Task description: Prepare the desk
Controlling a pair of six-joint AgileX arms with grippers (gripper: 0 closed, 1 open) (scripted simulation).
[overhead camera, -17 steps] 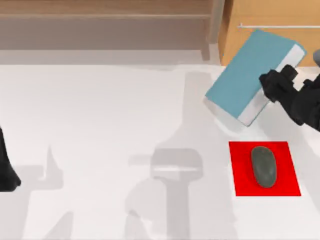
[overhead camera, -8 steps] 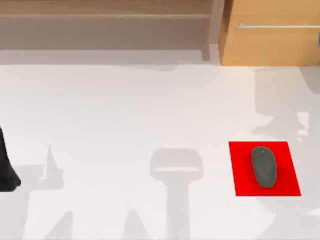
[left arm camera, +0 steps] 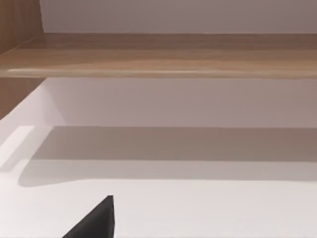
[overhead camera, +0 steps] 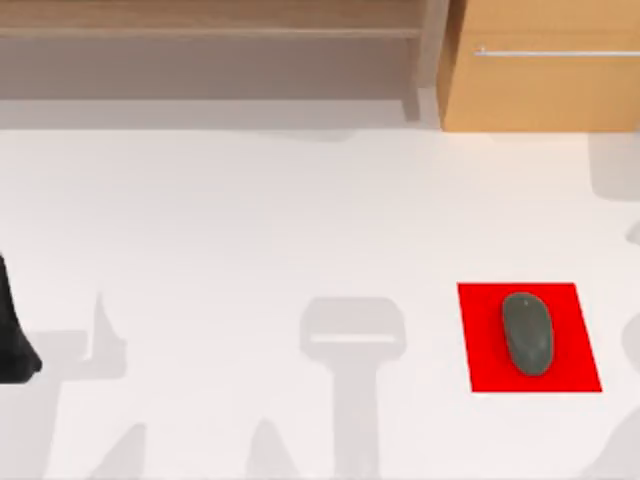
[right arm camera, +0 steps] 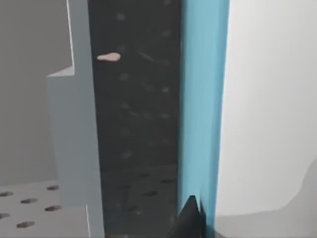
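Observation:
The desk (overhead camera: 220, 220) is a wide white tabletop with a light-wood shelf unit (overhead camera: 220, 30) along the back and a light-wood drawer (overhead camera: 540, 95) with a silver bar handle (overhead camera: 555, 52) at the back right. In the right wrist view a blue book (right arm camera: 203, 99) with white pages stands close against my right gripper (right arm camera: 200, 218), which is shut on it. A grey slotted panel (right arm camera: 74, 139) and a dark gap lie beyond the book. My left arm (overhead camera: 12, 340) stays parked at the table's left edge.
A dark grey mouse (overhead camera: 527, 333) lies on a small red mat (overhead camera: 580, 360) at the front right. The left wrist view faces the shelf's wooden board (left arm camera: 158, 54) over white tabletop. Arm shadows fall across the front middle.
My right arm has carried the blue book out past the top view's right edge, and its shadow has slid right. The left arm, mouse and mat have not moved.

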